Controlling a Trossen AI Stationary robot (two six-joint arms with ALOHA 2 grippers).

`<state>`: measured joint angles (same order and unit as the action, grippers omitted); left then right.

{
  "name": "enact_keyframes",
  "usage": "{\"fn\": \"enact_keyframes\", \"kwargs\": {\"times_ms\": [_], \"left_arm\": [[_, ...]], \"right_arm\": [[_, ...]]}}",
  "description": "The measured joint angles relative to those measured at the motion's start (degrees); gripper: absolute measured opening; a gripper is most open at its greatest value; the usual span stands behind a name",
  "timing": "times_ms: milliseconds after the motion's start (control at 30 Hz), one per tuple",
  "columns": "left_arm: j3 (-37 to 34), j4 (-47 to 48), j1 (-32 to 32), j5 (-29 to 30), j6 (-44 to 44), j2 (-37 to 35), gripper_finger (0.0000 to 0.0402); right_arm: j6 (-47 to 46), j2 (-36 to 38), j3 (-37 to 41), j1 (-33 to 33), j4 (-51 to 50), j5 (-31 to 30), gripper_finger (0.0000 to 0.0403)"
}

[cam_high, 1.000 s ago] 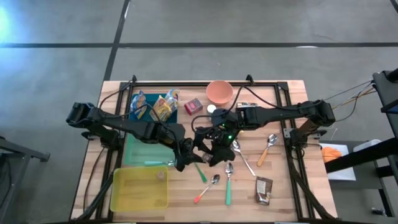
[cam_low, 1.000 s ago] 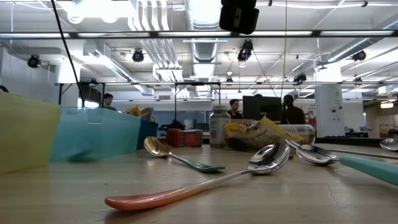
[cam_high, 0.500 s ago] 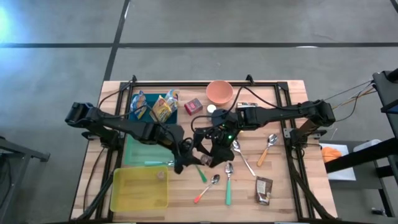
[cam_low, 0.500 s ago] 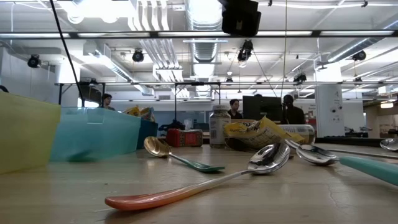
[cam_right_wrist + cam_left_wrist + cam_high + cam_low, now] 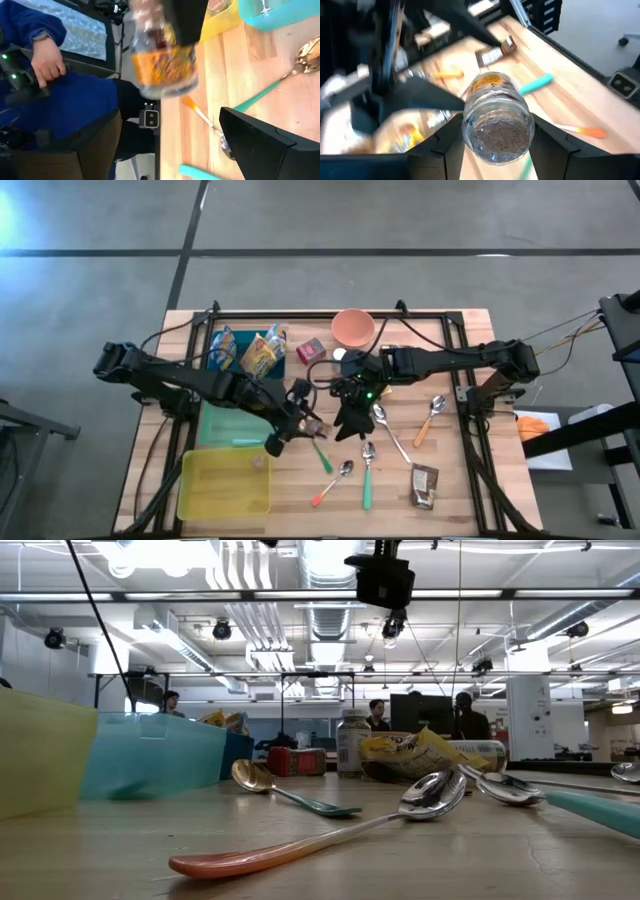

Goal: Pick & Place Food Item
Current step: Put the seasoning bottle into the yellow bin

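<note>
Having released, right tool (image 5: pixel 349 423) leaves jar (image 5: pixel 497 122) with left tool (image 5: pixel 303 423).

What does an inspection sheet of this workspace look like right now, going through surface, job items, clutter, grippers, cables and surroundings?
Surface: wooden table, no spills seen.
Job's things: clear jar with an orange label, held off the table; yellow bin and teal bin on the left.
Clutter: spoons, snack packets, orange bowl, brown packet.
Grippers: left gripper shut on the jar; right gripper open beside it.
Cables: run along both arms.
Surroundings: a person in blue beside the table, people behind.
</note>
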<state>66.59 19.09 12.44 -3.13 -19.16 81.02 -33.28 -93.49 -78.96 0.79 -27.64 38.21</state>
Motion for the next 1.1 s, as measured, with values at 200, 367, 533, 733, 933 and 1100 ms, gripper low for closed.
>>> {"fn": "enact_keyframes", "kwargs": {"times_ms": [200,367,533,733,933,1100], "left_arm": [[0.04,12.91,1.67,1.49,9.36,-3.54,0.0179],[1.34,25.06,3.58,3.17,16.99,-5.43,0.0179],[3.05,37.96,6.57,3.36,23.82,-5.45,0.0179],[3.21,46.16,11.69,3.47,30.88,-5.45,0.0179],[2.75,47.19,17.06,3.45,37.33,-5.45,0.0179],[0.48,47.63,20.88,3.36,43.45,-5.45,0.0179]], "right_arm": [[1.19,0.00,0.00,-0.13,-0.97,-3.79,0.0331],[1.68,0.02,0.00,-0.12,-0.94,-3.95,0.0331],[1.34,0.04,0.00,-0.10,-0.92,-4.31,0.0331],[0.68,0.06,0.00,-0.08,-0.91,-6.93,0.0331],[0.68,0.07,0.00,-0.08,-0.90,-6.96,0.0331],[0.68,0.04,0.00,-0.07,-0.90,-6.94,0.0331]]}}
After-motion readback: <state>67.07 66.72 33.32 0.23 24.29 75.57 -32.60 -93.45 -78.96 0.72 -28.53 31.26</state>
